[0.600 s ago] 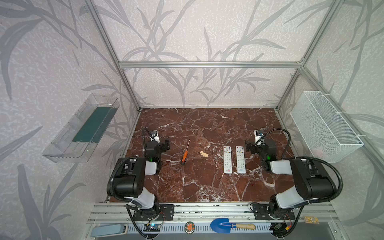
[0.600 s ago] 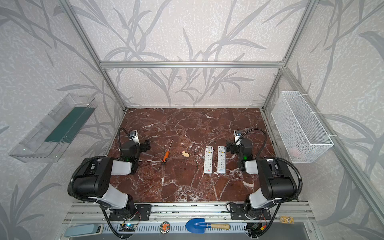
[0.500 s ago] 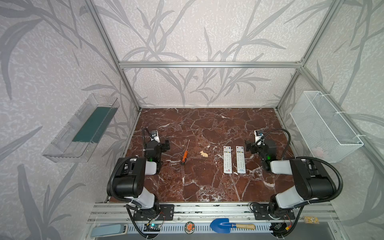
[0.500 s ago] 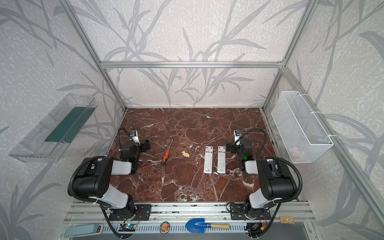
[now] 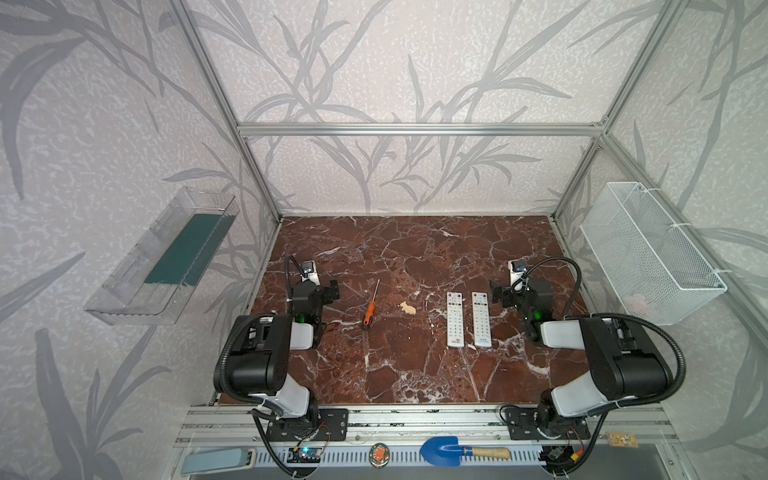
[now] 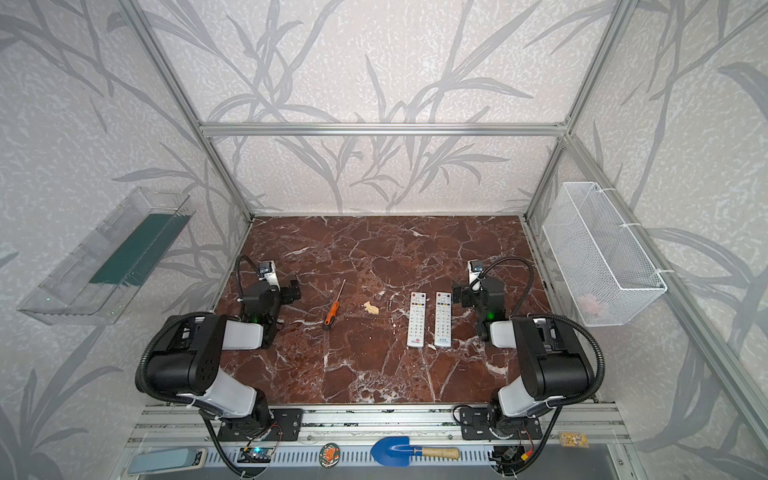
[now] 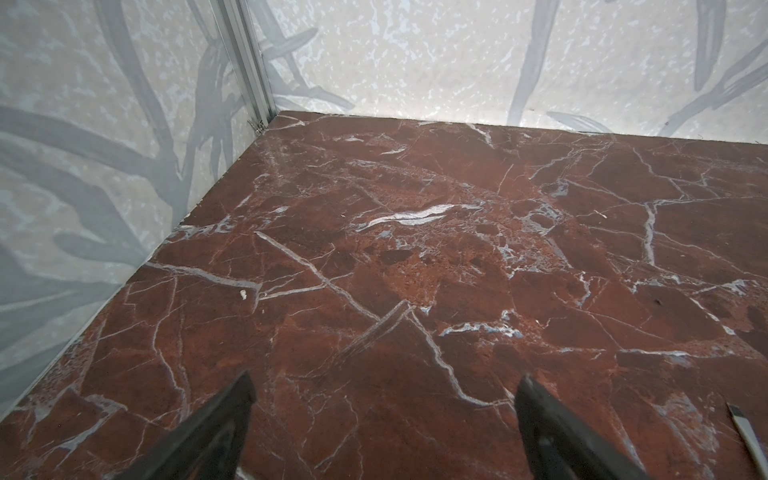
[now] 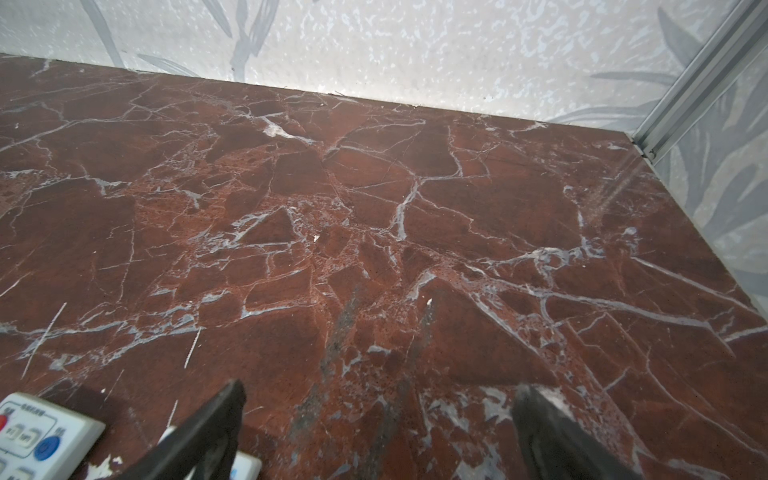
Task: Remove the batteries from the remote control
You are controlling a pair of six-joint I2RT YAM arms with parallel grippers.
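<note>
Two white remote controls lie side by side, buttons up, on the marble table [image 5: 415,249], right of the middle: one [image 5: 454,319] [image 6: 417,319] and its neighbour [image 5: 481,319] [image 6: 443,319]. The batteries are hidden. My right gripper [image 5: 519,289] [image 6: 478,291] [image 8: 382,386] stands open and empty just right of the remotes' far ends; the right wrist view shows a remote's top corner [image 8: 37,432] beside one finger. My left gripper [image 5: 313,286] [image 6: 272,289] [image 7: 386,378] is open over bare marble at the left edge, holding nothing.
An orange-handled screwdriver [image 5: 370,311] [image 6: 332,313] and a small beige scrap [image 5: 408,308] lie between the arms. A white wire basket [image 5: 648,257] hangs on the right wall and a clear tray [image 5: 162,257] on the left. A blue trowel [image 5: 457,451] rests on the front rail.
</note>
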